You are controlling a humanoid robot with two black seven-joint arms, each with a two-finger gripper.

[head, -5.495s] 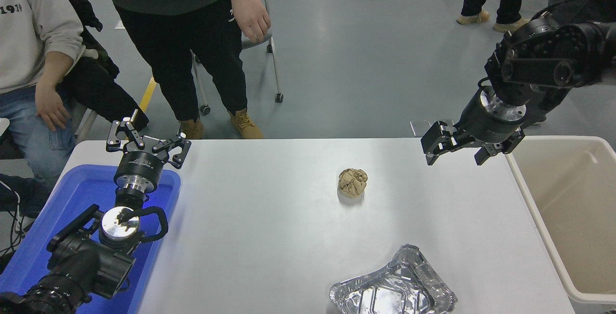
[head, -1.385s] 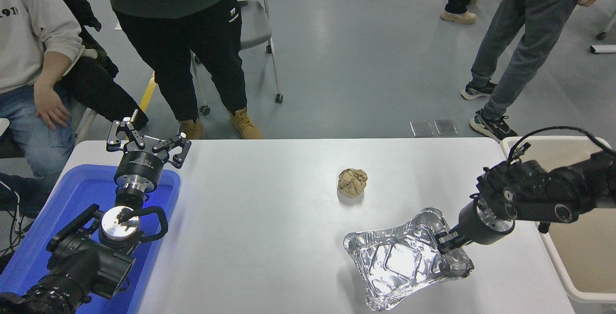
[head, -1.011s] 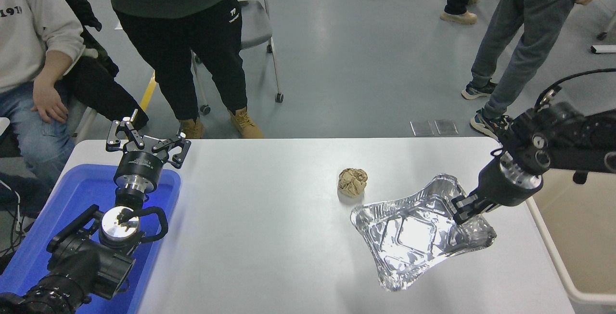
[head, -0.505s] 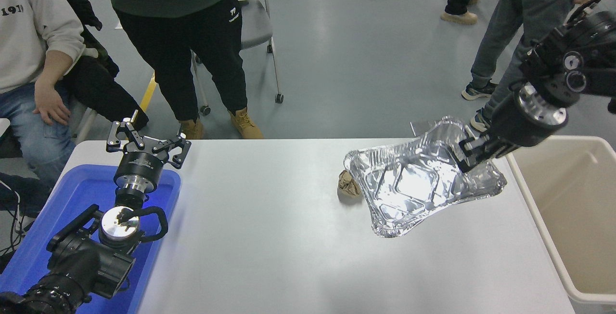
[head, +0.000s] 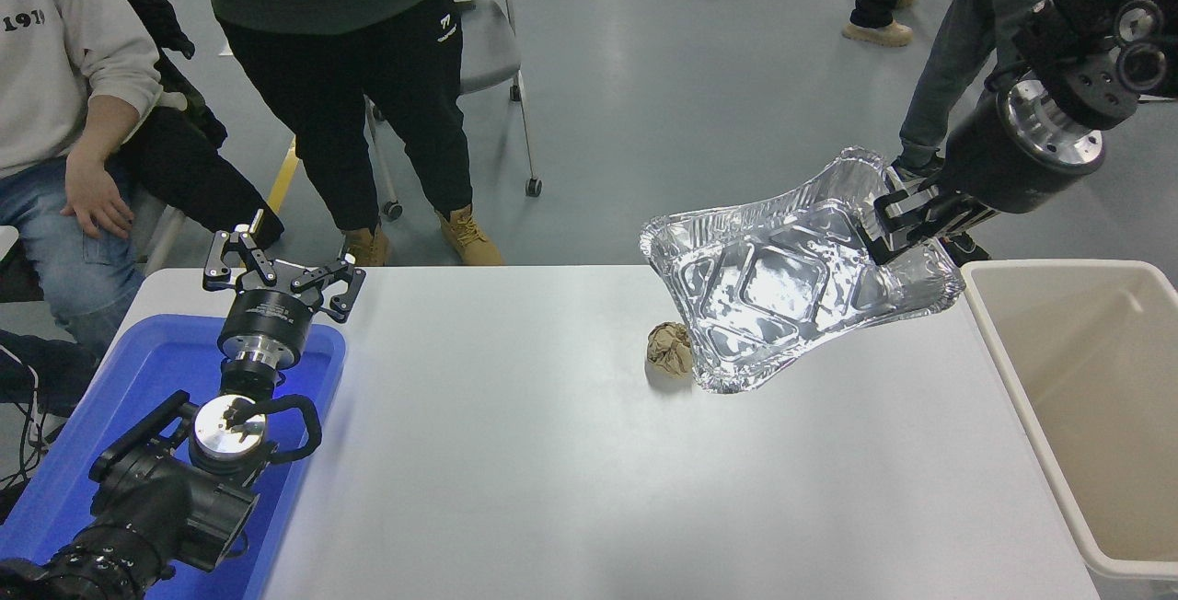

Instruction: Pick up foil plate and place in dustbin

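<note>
Foil plate (head: 782,282) hangs tilted above the desk (head: 515,453), its long axis running left-right, hollow facing the camera. Right pincer (head: 897,223), reaching down-left from the upper right, clamps its right rim, left of the dustbin (head: 1031,398).

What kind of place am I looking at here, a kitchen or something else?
Probably a robot lab or workshop hall, not a kitchen: a bare glossy grey concrete floor, a plain white table with a rolling office chair behind it, and people standing around watching.
</note>
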